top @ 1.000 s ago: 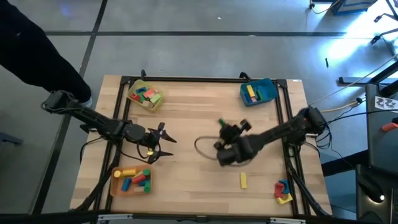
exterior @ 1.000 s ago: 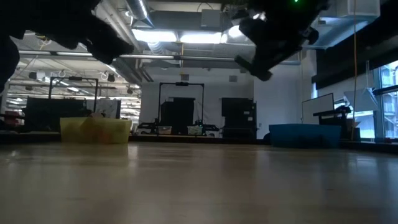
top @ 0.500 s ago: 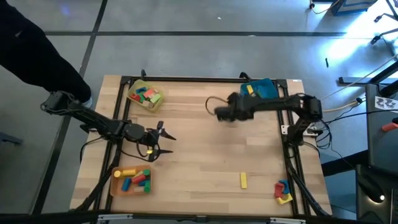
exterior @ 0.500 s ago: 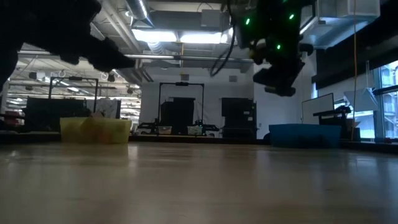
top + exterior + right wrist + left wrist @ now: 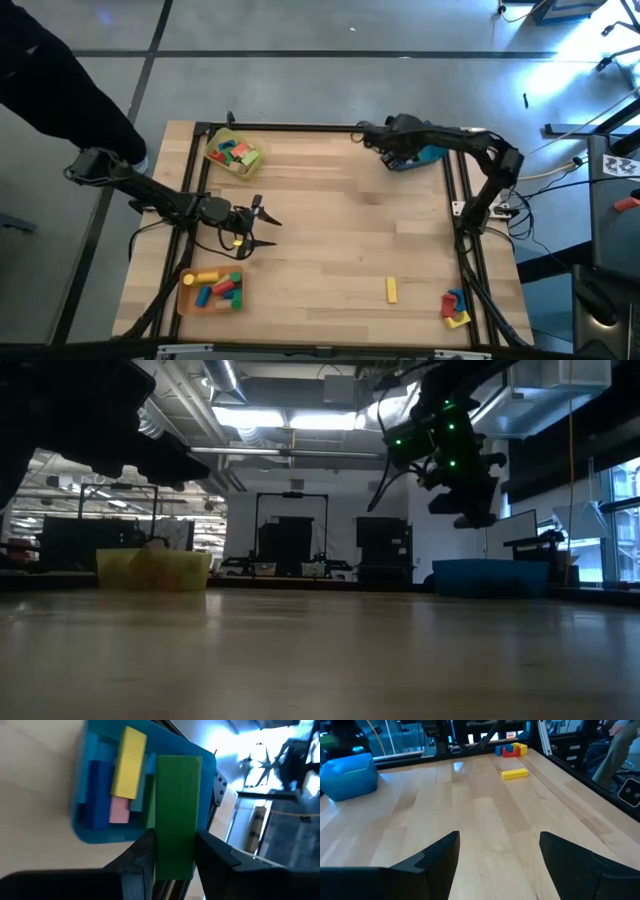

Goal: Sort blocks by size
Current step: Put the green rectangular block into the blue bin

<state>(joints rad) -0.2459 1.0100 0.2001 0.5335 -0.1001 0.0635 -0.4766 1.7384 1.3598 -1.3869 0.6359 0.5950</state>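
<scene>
While your right arm reaches across the far right corner of the table, start with what lies nearest you. Along the near edge sits the orange tray (image 5: 211, 290) at the left, loaded with yellow, red, blue and green blocks (image 5: 214, 286). A lone yellow bar (image 5: 392, 290) lies flat on the bare wood toward the right, and a small cluster of red, blue and yellow blocks (image 5: 455, 307) rests in the near right corner. In the left wrist view you see that same yellow bar (image 5: 514, 773) with the cluster (image 5: 511, 749) just beyond it.

Farther in, your left gripper (image 5: 256, 227) hangs over the left middle of the table with its fingers (image 5: 432, 859) spread wide and nothing between them.

At the far edge, the yellow tray (image 5: 233, 153) in the left corner holds a mix of green, red and pink blocks (image 5: 236, 154). The blue tray (image 5: 418, 148) sits in the far right corner, and your right gripper (image 5: 398, 150) is above it. Its fingers (image 5: 141, 853) are clamped on a long green block (image 5: 174, 814), held over the tray's edge. Inside the blue tray you can see a yellow bar (image 5: 128, 763), blue blocks (image 5: 98, 793) and a pink block (image 5: 119, 810) lying side by side.
</scene>
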